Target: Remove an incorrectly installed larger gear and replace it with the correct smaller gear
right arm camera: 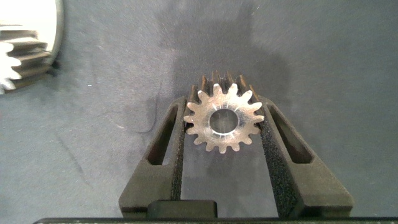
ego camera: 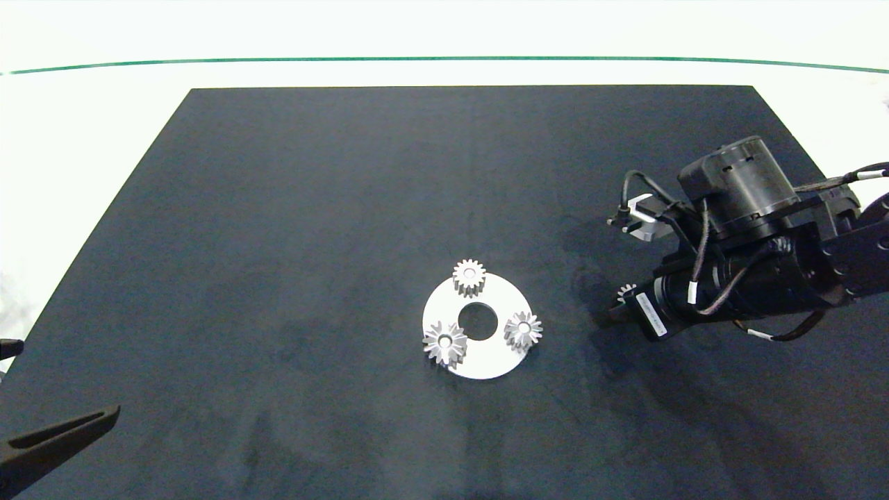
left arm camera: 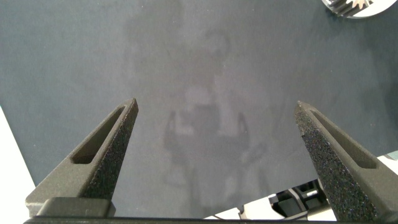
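Right gripper [right arm camera: 224, 134] is pinching the smaller gear [right arm camera: 223, 120] by its teeth, right of the round plate [ego camera: 489, 361]. Larger gear [ego camera: 445, 343] is sitting on the plate's near-left post, risking a collision. Left gripper [left arm camera: 217, 149] is idling, spread wide.

Hidden and cut-off parts

In the head view the right arm covers most of the smaller gear [ego camera: 626, 292], only a few teeth show. The left gripper [ego camera: 52, 434] is cut by the picture's edge. The round plate [left arm camera: 360, 7] is mostly cropped in the left wrist view.
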Controlling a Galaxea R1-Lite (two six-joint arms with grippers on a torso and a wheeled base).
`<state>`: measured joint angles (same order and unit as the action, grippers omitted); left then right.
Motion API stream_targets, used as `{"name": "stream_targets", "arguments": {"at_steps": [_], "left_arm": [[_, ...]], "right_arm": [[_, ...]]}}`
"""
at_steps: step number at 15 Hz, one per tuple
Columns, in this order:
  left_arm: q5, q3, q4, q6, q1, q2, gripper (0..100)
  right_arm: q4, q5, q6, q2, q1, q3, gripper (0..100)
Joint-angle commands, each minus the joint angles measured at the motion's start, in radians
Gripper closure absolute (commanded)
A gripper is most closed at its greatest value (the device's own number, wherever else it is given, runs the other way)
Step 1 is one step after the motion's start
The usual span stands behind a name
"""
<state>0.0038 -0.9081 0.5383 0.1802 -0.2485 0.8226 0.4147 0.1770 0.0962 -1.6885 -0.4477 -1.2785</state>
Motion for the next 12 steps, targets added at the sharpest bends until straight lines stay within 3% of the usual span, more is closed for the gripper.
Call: {"name": "stream_targets", "arguments": {"at_steps": [1,12], "left_arm": [[0.001,0.000,0.003,0.001,0.000,-0.011,0],[-0.002,0.002,0.003,0.002,-0.005,-0.025,0]], "right_arm": [[0.001,0.001,0.004,0.038,-0.002,-0.005,78],[0.006,0.001,0.002,0.041,-0.011,0.007,78]]}}
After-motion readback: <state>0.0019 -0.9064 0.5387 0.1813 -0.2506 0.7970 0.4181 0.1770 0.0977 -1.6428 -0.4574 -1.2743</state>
